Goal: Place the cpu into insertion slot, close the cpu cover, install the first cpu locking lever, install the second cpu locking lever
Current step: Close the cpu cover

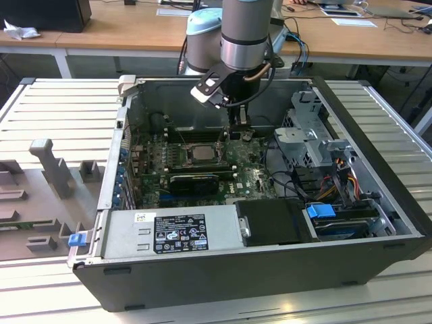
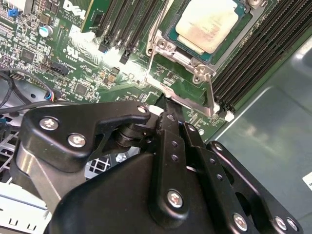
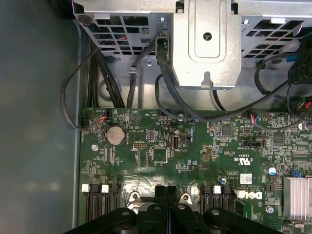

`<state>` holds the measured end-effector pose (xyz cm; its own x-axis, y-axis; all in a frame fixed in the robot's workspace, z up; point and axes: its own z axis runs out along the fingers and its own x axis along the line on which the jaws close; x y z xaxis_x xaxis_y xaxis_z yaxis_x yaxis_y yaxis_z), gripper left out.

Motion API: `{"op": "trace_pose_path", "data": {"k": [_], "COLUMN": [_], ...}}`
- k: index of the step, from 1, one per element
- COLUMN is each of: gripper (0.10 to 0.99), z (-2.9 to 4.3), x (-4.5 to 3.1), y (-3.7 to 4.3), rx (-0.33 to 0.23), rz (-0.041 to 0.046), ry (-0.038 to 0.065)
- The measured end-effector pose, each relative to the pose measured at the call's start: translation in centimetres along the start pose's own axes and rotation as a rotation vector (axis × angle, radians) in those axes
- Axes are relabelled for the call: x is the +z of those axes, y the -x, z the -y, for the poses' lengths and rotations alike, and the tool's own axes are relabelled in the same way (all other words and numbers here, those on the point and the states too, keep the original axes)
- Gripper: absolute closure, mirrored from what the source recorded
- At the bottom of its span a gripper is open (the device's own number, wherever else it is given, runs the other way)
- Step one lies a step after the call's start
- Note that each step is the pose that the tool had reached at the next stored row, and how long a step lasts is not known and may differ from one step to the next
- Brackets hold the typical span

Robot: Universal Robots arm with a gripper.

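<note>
Hand (image 2: 168, 103) clenched at the socket
Cpu (image 2: 209, 24) sits in insertion slot (image 2: 204, 57); hand's fingers pressed together at slot's metal edging; white label on PSU (image 1: 216, 226).

Pale-silver cpu (image 2: 209, 24) seated flat, face up, in insertion slot (image 2: 178, 51).

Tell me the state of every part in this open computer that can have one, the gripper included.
cpu: seated flat in the insertion slot, metal face up.
cpu cover: open, standing up beside the cpu.
locking lever: unlatched, sticking up from the slot.
gripper: shut, tips near the slot's corner.
computer case: side open.
</note>
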<state>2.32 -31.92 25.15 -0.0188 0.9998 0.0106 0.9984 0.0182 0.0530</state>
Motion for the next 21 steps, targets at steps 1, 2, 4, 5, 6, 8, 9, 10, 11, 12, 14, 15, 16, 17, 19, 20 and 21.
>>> {"op": "trace_pose_path", "data": {"k": [1, 2, 4, 5, 6, 8, 9, 10, 11, 12, 14, 15, 16, 17, 19, 20, 21], "gripper": [0.98, 0.98, 0.98, 0.98, 0.98, 0.98, 0.98, 0.98, 0.98, 0.98, 0.98, 0.98, 0.98, 0.98, 0.98, 0.98, 0.98], "z": [0.04, 0.06, 0.13, 0.18, 0.22, 0.31, 0.4, 0.52, 0.57, 0.63, 0.8, 0.86, 0.95, 1.03, 1.14, 1.21, 1.29], "x": [0.0, 0.0, -0.01, -0.01, -0.01, -0.02, -0.02, -0.03, -0.03, -0.03, -0.04, -0.04, -0.05, -0.05, -0.06, -0.06, -0.07], "y": [0.0, 0.0, 0.0, 0.0, 0.0, -0.01, -0.01, -0.01, -0.01, -0.01, -0.02, -0.02, -0.02, -0.02, -0.02, -0.02, -0.02], "rx": [0.0, 0.0, 0.0, 0.0, 0.0, 0.0, 0.0, 0.0, 0.0, 0.0, 0.0, 0.0, 0.0, 0.0, 0.0, 0.0, 0.0], "rz": [0.0, 0.0001, 0.0, 0.0001, 0.0, 0.0, 0.0, 0.0001, 0.0001, 0.0, 0.0, 0.0, 0.0, 0.0001, 0.0, 0.0, 0.0], "ry": [0.0, 0.0, 0.0, 0.0, 0.0, 0.0, 0.0, 0.0, 0.0, 0.0, 0.0, 0.0, 0.0, 0.0, 0.0, 0.0, 0.0]}}
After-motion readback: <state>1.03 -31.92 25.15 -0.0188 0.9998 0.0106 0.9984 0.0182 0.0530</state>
